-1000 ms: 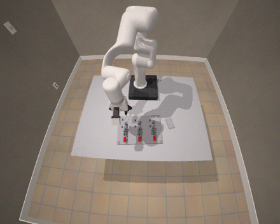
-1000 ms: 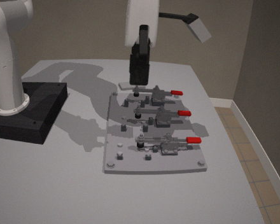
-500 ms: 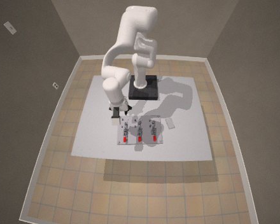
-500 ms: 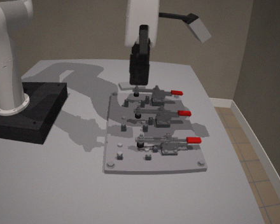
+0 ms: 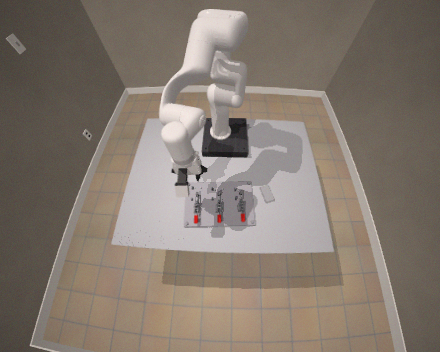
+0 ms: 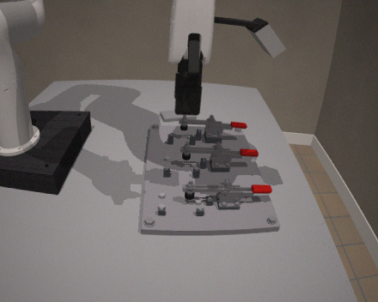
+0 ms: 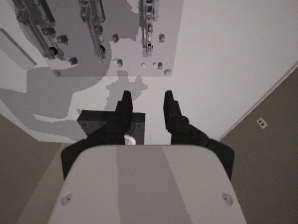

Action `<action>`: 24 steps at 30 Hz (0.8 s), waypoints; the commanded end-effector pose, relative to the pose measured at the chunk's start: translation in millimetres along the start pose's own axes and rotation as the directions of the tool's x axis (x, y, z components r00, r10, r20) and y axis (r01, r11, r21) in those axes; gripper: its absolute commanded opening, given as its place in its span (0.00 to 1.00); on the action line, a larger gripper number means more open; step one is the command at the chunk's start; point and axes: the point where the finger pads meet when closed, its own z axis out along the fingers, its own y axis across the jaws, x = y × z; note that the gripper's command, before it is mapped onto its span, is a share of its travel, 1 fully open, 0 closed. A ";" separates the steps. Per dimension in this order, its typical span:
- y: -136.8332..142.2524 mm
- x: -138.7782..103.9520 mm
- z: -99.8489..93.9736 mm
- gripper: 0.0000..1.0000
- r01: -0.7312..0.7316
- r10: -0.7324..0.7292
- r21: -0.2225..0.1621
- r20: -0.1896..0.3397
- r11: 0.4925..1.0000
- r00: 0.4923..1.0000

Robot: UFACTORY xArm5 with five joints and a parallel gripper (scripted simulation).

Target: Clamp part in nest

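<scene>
The part, a pale flat block (image 5: 267, 193) (image 6: 170, 116) (image 7: 16, 47), lies on the table beside the fixture plate (image 5: 208, 224) (image 6: 237, 224) (image 7: 173, 45). The plate bears three nests with toggle clamps. Their red handles, left (image 5: 196, 219) (image 6: 262, 189), middle (image 5: 219, 218) (image 6: 249, 153) and right (image 5: 243, 217) (image 6: 239, 124), point outward and lie low. The clamp bars look roughly level over nests that hold no part; whether they are locked cannot be told. My gripper (image 5: 190, 179) (image 6: 187, 112) (image 7: 148, 99) is partly open and empty, above the table near the plate's left robot-side corner, far from the part.
The black robot base (image 5: 225, 145) (image 6: 35, 150) (image 7: 95, 123) stands behind the plate. Stop blocks, side blocks, pads and corner bolts stick up from the plate. The arm's shadow falls across the middle and right nests.
</scene>
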 end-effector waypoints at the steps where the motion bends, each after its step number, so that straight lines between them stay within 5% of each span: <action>1: 0.3 1.1 -1.4 0.47 0.000 0.000 -0.001 -0.004 1.000 1.000; 16: 0.3 4.5 -1.4 0.47 0.000 0.000 -0.001 -0.004 1.000 1.000; 24: 0.2 40.2 -1.3 0.47 0.000 0.000 -0.001 -0.003 1.000 1.000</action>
